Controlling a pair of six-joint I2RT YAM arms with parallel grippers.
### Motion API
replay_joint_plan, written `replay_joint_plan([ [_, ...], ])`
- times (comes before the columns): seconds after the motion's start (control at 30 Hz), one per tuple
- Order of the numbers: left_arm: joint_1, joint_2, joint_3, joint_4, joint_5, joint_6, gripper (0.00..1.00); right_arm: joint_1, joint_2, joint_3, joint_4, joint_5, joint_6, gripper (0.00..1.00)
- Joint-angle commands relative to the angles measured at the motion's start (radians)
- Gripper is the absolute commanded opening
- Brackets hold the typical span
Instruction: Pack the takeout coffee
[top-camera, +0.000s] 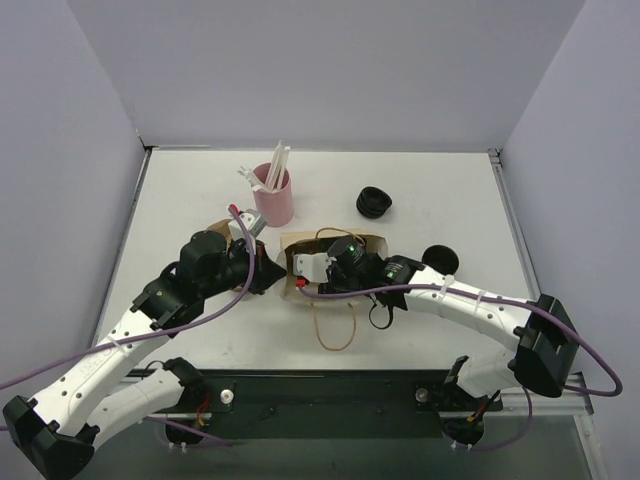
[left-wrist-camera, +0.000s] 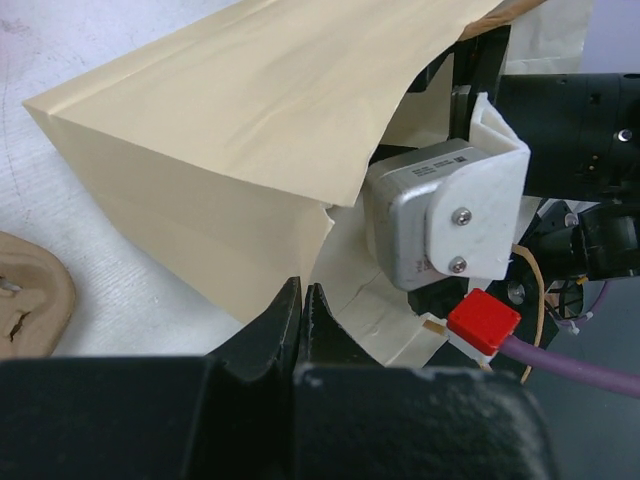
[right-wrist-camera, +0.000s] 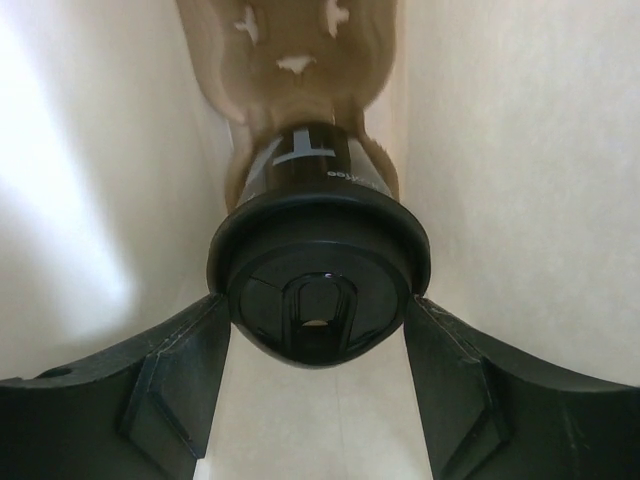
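Note:
A tan paper bag (top-camera: 300, 243) (left-wrist-camera: 220, 130) sits at the table's middle with its mouth toward the arms. My left gripper (top-camera: 274, 276) (left-wrist-camera: 303, 298) is shut on the bag's left rim. My right gripper (right-wrist-camera: 318, 300) reaches inside the bag; in the top view only its wrist (top-camera: 350, 262) shows. Its fingers (right-wrist-camera: 195, 340) are open on both sides of the black lid (right-wrist-camera: 318, 275) of a dark takeout coffee cup (right-wrist-camera: 305, 165). The cup stands in a brown pulp carrier (right-wrist-camera: 290, 45) deep inside the bag.
A pink cup (top-camera: 276, 200) of straws stands behind the bag, and a brown pulp tray (top-camera: 220, 228) (left-wrist-camera: 30, 295) lies to its left. A stack of black lids (top-camera: 374, 202) sits at back right, another black lid (top-camera: 440, 259) beside my right arm. The bag's handle loop (top-camera: 335, 335) lies in front.

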Motion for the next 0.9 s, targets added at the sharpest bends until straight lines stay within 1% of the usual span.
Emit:
replay_joint_plan([
  [0.0,-0.006,-0.024,-0.008,0.067,0.028,-0.001,0.0,-0.015,0.007,-0.023,0.047,0.041,-0.008,0.29],
  [0.17,-0.004,-0.028,-0.013,0.062,0.033,-0.004,0.0,-0.016,0.006,-0.017,0.075,0.09,-0.012,0.29],
  [0.3,-0.006,-0.027,-0.011,0.061,0.035,-0.009,0.0,-0.016,-0.008,-0.003,0.075,0.094,-0.011,0.29],
  [0.43,-0.006,-0.022,-0.013,0.067,0.038,-0.007,0.0,-0.019,-0.014,0.002,0.07,0.055,-0.002,0.29],
  [0.63,-0.006,-0.013,-0.011,0.062,0.036,-0.007,0.0,-0.024,0.005,0.045,0.056,-0.005,0.086,0.29],
  [0.73,-0.006,-0.007,-0.011,0.064,0.035,-0.007,0.0,-0.025,0.019,0.045,0.067,-0.023,0.106,0.22],
  [0.77,-0.006,-0.008,-0.011,0.064,0.035,-0.007,0.0,-0.025,0.024,0.045,0.072,-0.024,0.109,0.16],
  [0.83,-0.006,-0.008,-0.013,0.064,0.035,-0.009,0.0,-0.027,0.027,0.046,0.078,-0.034,0.118,0.11],
  [0.87,-0.006,-0.007,-0.015,0.061,0.035,-0.01,0.0,-0.027,0.027,0.049,0.078,-0.035,0.123,0.06],
])
